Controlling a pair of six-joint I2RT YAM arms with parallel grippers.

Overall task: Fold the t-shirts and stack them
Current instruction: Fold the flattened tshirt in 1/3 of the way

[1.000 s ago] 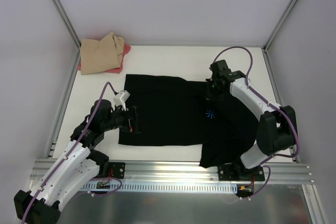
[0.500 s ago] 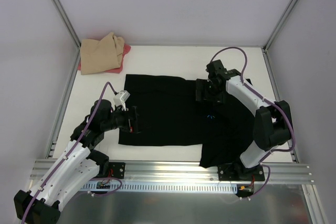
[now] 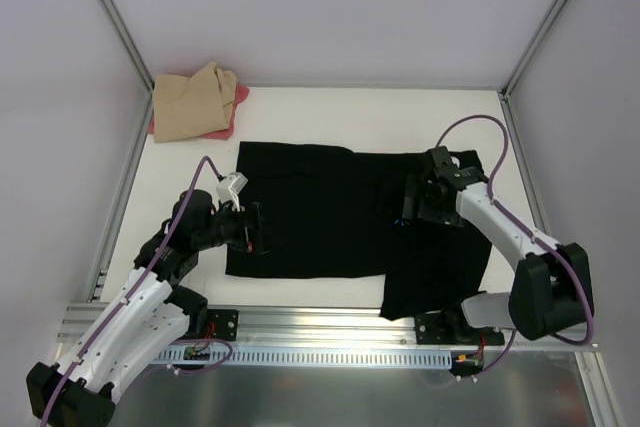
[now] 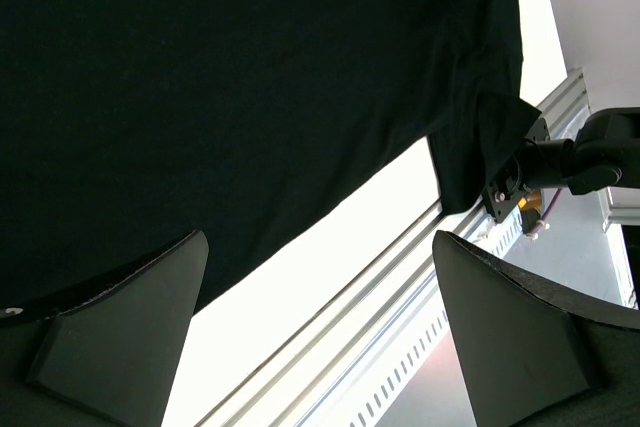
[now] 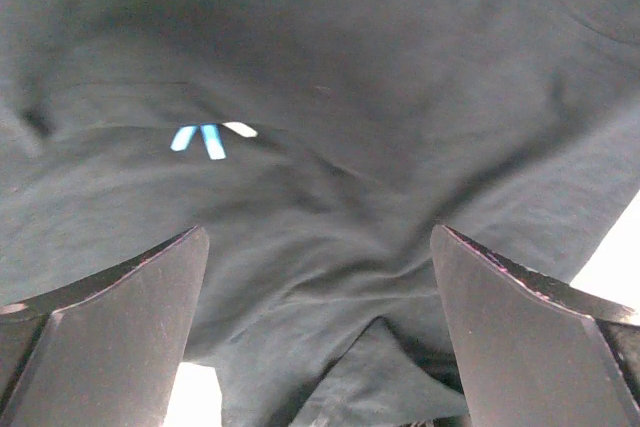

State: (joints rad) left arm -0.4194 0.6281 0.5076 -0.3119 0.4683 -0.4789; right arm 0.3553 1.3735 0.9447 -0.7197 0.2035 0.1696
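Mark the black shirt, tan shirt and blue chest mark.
black shirt (image 3: pixel 320 217): top view, middle of the spread cloth.
tan shirt (image 3: pixel 190 102): top view, middle of the folded bundle.
blue mark (image 5: pixel 210 137): right wrist view, on its visible strokes.

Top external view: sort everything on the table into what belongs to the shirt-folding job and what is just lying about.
Job: black short-sleeved cloth t-shirt spread flat; tan cloth shirt; pink-red cloth shirt under it.
Lying about: white table top; slotted aluminium rail; purple cables.
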